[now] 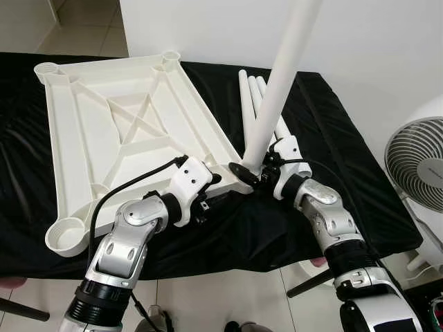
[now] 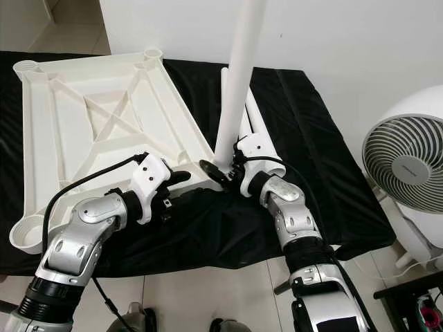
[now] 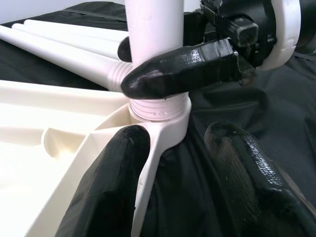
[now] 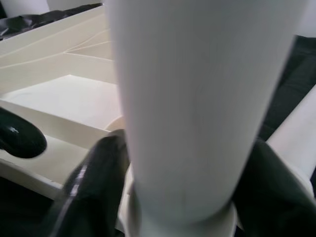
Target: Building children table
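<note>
Tabletop (image 1: 118,131) lying upside-down on black cloth (image 1: 332,138) | R gripper (image 1: 255,173) clamping upright leg (image 1: 277,90) in corner socket | L gripper (image 3: 192,163) open, straddling tabletop corner

tabletop (image 1: 131,124): cream moulded plastic, smooth, slight sheen
leg (image 1: 280,83): white plastic tube, smooth, satin
spare legs (image 1: 250,90): same white plastic
cloth (image 1: 325,138): black fabric, glossy, creased
fingers (image 3: 177,71): black, shiny, rough texture
arms (image 1: 131,232): silver metal, polished
fan (image 1: 415,162): white plastic grille
</note>
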{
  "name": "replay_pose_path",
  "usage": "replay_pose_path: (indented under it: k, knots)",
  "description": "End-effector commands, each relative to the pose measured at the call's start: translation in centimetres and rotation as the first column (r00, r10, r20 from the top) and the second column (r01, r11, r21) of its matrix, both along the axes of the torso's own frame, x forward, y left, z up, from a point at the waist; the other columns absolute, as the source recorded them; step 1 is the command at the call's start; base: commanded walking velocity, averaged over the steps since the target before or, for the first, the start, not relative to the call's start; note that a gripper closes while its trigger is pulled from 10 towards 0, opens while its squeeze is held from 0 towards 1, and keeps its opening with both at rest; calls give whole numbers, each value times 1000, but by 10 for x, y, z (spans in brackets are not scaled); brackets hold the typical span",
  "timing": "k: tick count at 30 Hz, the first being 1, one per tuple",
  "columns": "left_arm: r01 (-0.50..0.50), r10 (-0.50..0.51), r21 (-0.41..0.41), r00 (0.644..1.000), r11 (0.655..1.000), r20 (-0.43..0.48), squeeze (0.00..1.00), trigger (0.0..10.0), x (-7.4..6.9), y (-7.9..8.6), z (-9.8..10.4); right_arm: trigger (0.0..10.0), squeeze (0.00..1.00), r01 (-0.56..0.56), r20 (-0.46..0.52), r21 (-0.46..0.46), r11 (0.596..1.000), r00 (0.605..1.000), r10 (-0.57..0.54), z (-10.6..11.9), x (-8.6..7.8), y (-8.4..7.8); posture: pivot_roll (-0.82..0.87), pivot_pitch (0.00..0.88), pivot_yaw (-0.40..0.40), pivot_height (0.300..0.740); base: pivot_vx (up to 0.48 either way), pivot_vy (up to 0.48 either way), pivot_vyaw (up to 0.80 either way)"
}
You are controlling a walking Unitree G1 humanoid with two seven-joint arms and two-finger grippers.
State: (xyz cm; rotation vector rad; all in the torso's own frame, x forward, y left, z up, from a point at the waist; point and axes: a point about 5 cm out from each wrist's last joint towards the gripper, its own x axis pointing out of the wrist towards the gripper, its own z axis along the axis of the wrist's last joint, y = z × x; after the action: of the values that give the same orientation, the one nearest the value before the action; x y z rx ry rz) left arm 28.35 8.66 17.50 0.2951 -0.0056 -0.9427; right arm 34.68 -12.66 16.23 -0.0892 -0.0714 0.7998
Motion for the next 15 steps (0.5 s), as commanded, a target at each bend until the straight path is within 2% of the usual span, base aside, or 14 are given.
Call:
replay_pose_path:
  k: [1,10,15]
  knots:
    - [-91,91,-4,996,996,24,0,10000,4,2,-1,0,0,-2,-8,-25,1000,1000,1,-4,1,-3,80,38,-77,740,0,0,0]
    - [-82,82,-1,996,997,28,0,10000,4,0,-1,0,0,51,-21,5,999,998,-51,-9,2,-10,76,26,-78,740,0,0,0]
    - [-78,78,-2,997,997,27,0,10000,3,-1,-2,0,0,134,-26,48,990,991,-132,-14,-1,-8,75,23,-80,740,0,0,0]
